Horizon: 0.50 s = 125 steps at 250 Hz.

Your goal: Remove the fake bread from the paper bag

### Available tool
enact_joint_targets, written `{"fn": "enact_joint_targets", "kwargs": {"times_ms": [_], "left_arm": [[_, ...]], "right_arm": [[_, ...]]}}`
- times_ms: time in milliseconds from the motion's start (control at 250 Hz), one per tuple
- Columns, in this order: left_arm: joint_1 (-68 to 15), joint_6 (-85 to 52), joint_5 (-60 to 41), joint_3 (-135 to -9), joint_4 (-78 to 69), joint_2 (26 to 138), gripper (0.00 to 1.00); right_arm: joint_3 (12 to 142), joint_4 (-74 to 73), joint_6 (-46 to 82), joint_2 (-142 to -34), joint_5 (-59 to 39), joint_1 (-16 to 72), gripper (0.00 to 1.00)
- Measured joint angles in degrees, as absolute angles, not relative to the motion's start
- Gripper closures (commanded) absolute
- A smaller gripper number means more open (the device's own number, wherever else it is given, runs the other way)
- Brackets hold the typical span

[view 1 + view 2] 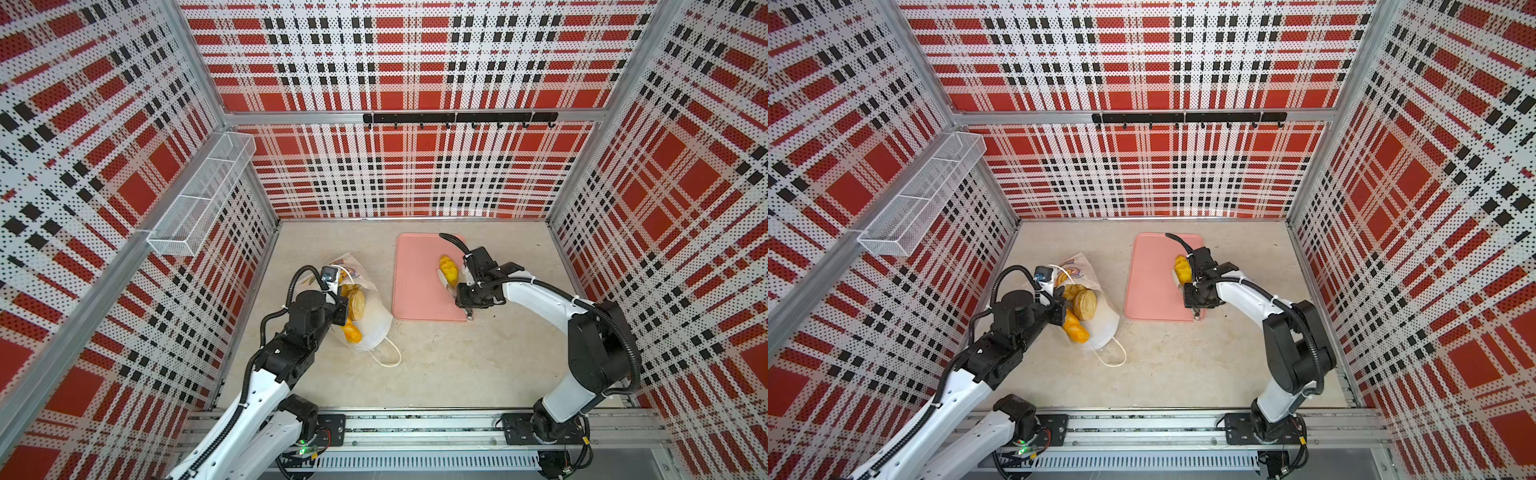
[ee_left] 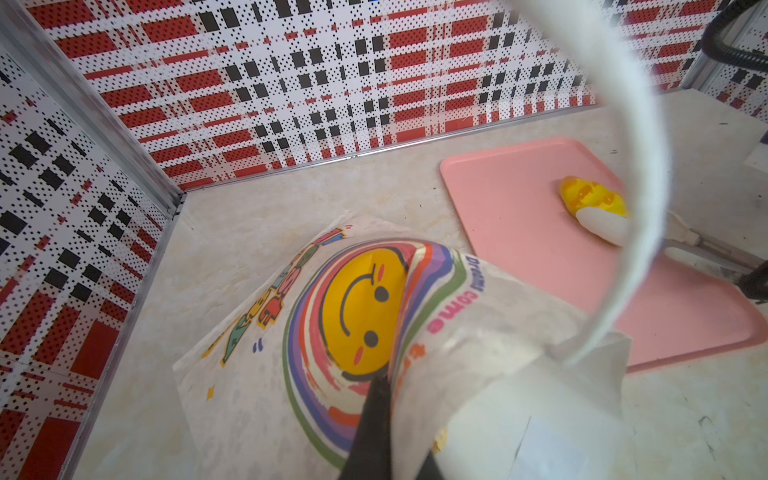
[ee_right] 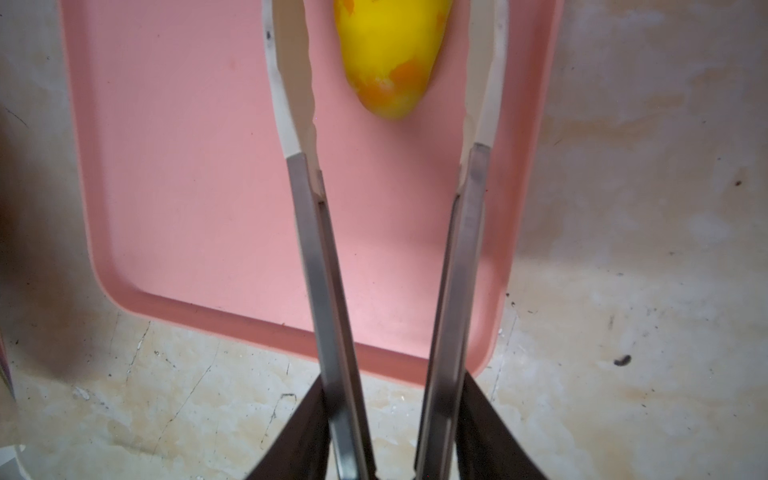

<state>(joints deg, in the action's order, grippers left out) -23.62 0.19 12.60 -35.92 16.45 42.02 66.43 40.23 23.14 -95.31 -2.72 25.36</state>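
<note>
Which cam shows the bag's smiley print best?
Left wrist: the smiley print on the paper bag is large and sharp. Both top views catch only a small sliver of it. Right wrist shows none.

"Dream come" printed on paper bag (image 2: 478, 332); further lettering unreadable.
</note>
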Motion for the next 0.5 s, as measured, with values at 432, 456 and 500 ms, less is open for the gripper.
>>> {"fn": "enact_joint_targets", "kwargs": {"times_ms": [432, 456, 500], "left_arm": [[-23.68, 0.21, 12.6, -35.92, 16.45, 42.17, 1.0], [-23.68, 0.21, 12.6, -35.92, 16.45, 42.17, 1.0], [-23.7, 0.21, 12.6, -35.92, 16.45, 42.17, 1.0]], "right_arm": [[63.2, 41.25, 23.57, -90.67, -1.89, 25.36, 0.53], [63.0, 41.45, 23.62, -89.8, -1.93, 25.36, 0.53], [62.74, 41.85, 23.66, -88.23, -2.02, 25.36, 0.53]]}}
